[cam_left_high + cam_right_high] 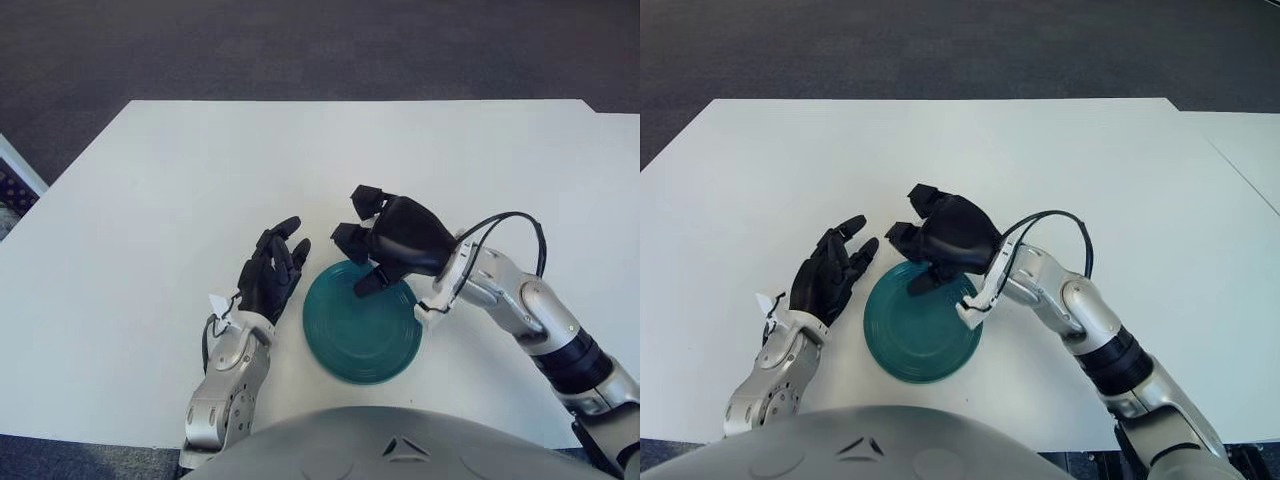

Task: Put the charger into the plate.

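A round teal plate lies on the white table, near the edge closest to the robot. No brand, label or writing can be read on the plate, on the table or on the hands.

The right hand is above the far rim of the plate, with its black fingers curled downward and toward the left. The charger cannot be made out in either view. If the hand holds it, the black fingers and palm hide it, so I cannot tell whether the hand is gripping something or is only closed. A black cable makes a loop over the right wrist.

The left hand shows just beside the left rim of the plate, with its fingers stretched out and relaxed, holding nothing. It is apart from the plate.

Beyond the table there is a dark grey carpet floor. Between the two hands only the plate is seen on the table.
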